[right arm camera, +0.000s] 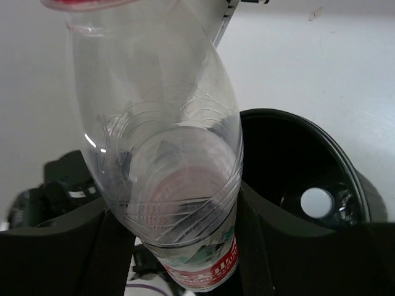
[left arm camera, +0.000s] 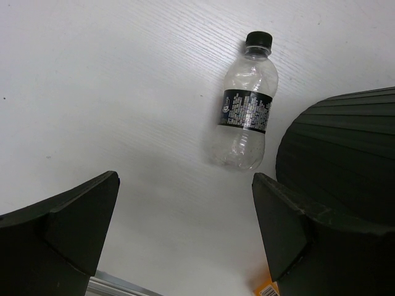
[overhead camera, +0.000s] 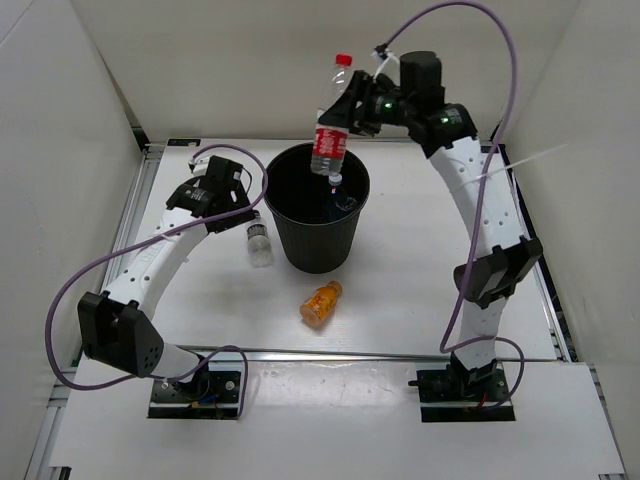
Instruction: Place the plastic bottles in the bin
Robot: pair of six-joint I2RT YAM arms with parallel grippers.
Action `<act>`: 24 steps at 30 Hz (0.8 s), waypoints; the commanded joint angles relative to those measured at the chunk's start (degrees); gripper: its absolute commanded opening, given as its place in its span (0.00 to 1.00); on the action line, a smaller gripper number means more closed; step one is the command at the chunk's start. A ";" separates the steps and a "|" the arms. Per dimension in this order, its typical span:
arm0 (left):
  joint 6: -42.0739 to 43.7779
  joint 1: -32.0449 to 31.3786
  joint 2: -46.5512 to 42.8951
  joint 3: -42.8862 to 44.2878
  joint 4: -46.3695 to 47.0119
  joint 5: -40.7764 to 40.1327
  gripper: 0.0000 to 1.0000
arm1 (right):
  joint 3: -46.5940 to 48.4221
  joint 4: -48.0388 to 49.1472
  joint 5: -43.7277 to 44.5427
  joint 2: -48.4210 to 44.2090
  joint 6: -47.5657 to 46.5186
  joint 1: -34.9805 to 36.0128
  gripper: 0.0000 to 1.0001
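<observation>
My right gripper (overhead camera: 352, 112) is shut on the clear bottle with the red label and cap (overhead camera: 332, 135) and holds it upright over the far rim of the round black bin (overhead camera: 315, 250). In the right wrist view the bottle (right arm camera: 166, 154) sits between the jaws of the gripper (right arm camera: 179, 228), above the bin's rim (right arm camera: 345, 166). A clear bottle (overhead camera: 340, 195) lies inside the bin; its white cap (right arm camera: 316, 201) shows. My left gripper (overhead camera: 225, 190) is open and empty, left of the bin. The black-capped bottle (overhead camera: 259, 243) lies on the table ahead of the gripper (left arm camera: 185, 185) and shows in its view (left arm camera: 245, 117). The stubby orange bottle (overhead camera: 321, 304) lies in front of the bin.
The bin's ribbed wall (left arm camera: 339, 148) is close beside my left gripper's right finger. A corner of the orange bottle (left arm camera: 268, 288) shows at the bottom of the left wrist view. White walls enclose the table on three sides.
</observation>
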 commanded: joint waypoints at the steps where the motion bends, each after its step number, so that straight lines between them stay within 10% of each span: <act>1: 0.90 0.10 -1.58 -0.40 1.11 -0.20 1.00 | 2.37 3.11 5.31 -0.51 -10.50 5.28 0.32; 7: 0.90 0.10 -2.11 -2.68 1.64 -0.73 1.00 | 1.32 -1.72 20.05 -0.51 -17.30 11.01 0.98; 24: -1.92 2.48 14.23 1.00 6.20 6.55 1.00 | -11.34 -8.67 30.99 -17.72 -14.58 7.06 1.00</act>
